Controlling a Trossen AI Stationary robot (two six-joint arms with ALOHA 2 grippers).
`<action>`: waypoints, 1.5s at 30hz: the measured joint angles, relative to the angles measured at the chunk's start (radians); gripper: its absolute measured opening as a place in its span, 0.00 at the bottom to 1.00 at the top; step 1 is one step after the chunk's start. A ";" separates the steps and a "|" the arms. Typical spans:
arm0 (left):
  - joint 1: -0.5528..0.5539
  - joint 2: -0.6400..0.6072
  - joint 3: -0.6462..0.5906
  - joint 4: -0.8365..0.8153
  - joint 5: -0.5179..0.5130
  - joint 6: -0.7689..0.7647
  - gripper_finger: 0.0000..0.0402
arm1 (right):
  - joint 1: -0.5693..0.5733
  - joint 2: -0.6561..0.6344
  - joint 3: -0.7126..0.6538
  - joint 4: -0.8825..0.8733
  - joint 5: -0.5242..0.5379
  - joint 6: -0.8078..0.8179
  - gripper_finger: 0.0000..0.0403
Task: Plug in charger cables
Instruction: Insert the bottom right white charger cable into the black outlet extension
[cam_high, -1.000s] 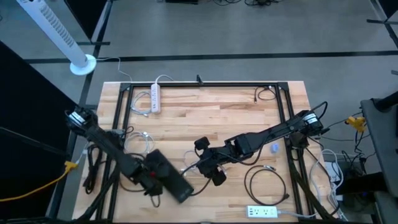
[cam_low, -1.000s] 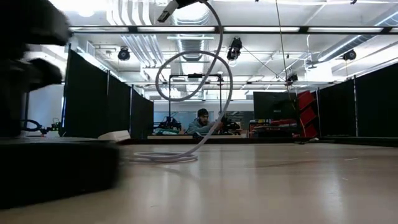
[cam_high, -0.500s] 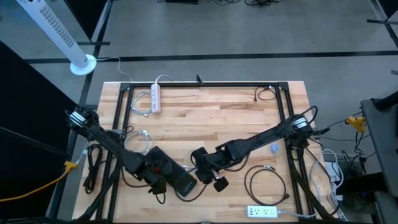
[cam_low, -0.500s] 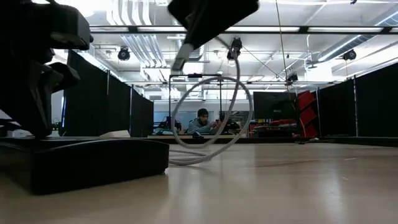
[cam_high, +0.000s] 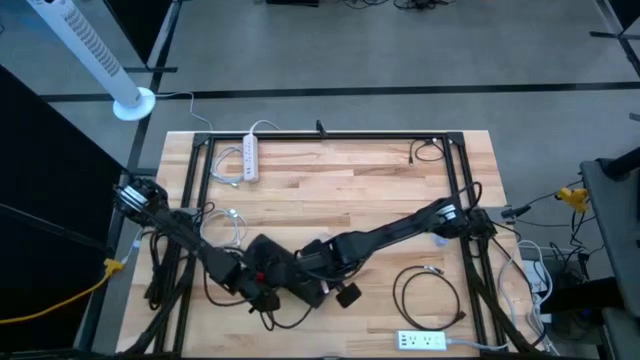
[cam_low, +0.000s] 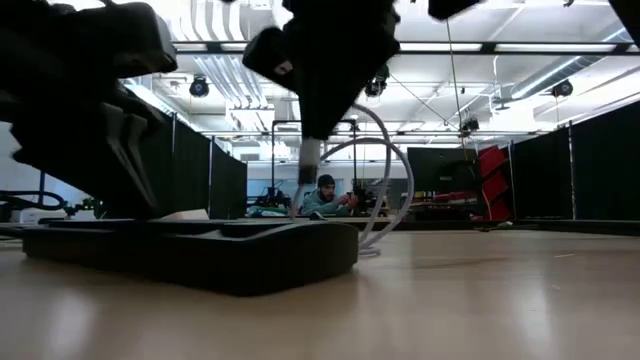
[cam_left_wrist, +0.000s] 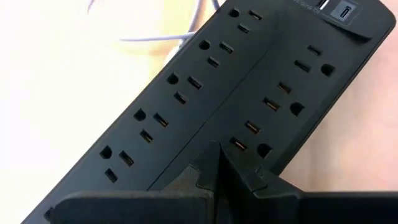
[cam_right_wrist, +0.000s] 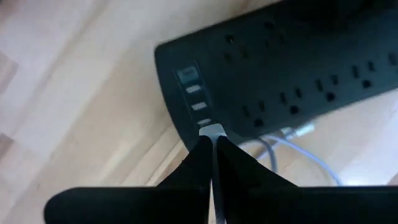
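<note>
Bright overhead light; foreground perhaps blurred.

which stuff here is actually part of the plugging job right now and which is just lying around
In the job:
- white charger cable, its plug pinched in the right gripper at the strip's end ports
- black power strip, pressed down by the left gripper

Lying about:
- black cable loop
- white power strip at the far edge
- white power strip at the near edge
- tower fan on the floor

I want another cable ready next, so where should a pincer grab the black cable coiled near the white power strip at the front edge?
Take the black cable at its plug end, which lies inside the loop's far side. Come straight down from above: the coil lies flat on the table, and the plug looks stiffer than the thin cord.
</note>
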 joint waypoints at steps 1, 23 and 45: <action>0.002 0.000 -0.001 -0.003 -0.011 -0.003 0.00 | -0.001 0.001 0.000 0.001 0.000 -0.001 0.00; 0.006 -0.004 -0.065 0.073 -0.040 -0.018 0.00 | -0.012 0.001 -0.085 0.073 0.045 -0.076 0.00; 0.006 -0.004 -0.066 0.084 -0.040 -0.018 0.00 | -0.014 -0.003 -0.090 0.020 0.075 -0.073 0.00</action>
